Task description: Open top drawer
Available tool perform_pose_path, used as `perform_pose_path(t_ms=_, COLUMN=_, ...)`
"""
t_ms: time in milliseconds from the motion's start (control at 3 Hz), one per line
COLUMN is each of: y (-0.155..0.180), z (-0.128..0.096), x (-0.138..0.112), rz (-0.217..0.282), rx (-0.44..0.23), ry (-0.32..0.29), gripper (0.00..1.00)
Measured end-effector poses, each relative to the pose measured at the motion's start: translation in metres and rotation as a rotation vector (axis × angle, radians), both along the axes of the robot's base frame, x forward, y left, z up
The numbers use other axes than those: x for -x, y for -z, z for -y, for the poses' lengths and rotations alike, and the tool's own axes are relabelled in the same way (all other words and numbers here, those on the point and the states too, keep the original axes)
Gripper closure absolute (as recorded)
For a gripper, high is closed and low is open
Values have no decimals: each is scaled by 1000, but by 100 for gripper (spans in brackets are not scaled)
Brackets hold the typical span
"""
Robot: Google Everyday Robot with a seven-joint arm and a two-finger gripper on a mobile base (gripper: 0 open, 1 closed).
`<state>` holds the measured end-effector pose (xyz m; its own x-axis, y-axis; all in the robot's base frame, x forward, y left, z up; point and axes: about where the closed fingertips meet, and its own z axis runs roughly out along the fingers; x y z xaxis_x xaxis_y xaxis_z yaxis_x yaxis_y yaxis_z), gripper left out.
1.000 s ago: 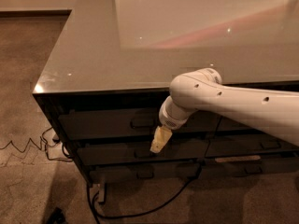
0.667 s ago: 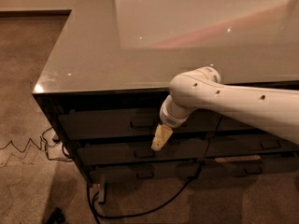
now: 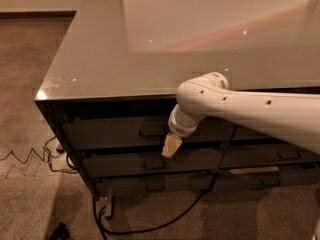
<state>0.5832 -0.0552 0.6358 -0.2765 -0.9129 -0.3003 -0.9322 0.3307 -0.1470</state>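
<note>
The top drawer (image 3: 110, 134) is the uppermost dark glossy front on the left column of the cabinet, under the glossy top. It looks shut, flush with the fronts around it. Its small loop handle (image 3: 152, 132) sits at the centre of the front. My gripper (image 3: 171, 146) hangs from the white arm (image 3: 240, 106) that reaches in from the right. Its tan tip points down and to the left, just below and right of the handle, in front of the seam between the top drawer and the second drawer (image 3: 150, 163).
A third slim drawer (image 3: 155, 185) lies below, and more dark drawer fronts (image 3: 270, 156) fill the right column. The glossy cabinet top (image 3: 150, 44) overhangs the drawers. Black cables (image 3: 150, 228) and a power strip (image 3: 56, 159) lie on the carpet at the cabinet's left foot.
My gripper has risen very slightly toward the top drawer's handle. The drawer has not moved.
</note>
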Motion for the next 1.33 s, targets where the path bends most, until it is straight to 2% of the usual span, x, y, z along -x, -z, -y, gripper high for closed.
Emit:
perform_pose_path(t_ms=333, y=8, z=-1, x=13, rz=-13, rx=29, ry=-11, gripper=42)
perform_pose_path(t_ms=667, y=4, z=-1, x=15, rz=-13, rx=31, ry=-11, gripper=65)
perform_pose_path(t_ms=1000, y=-3, z=0, x=18, rz=-1, rx=29, ry=-4, gripper=96)
perform_pose_path(t_ms=1333, y=-15, z=5, x=28, rz=15, rx=27, ry=22, gripper=100)
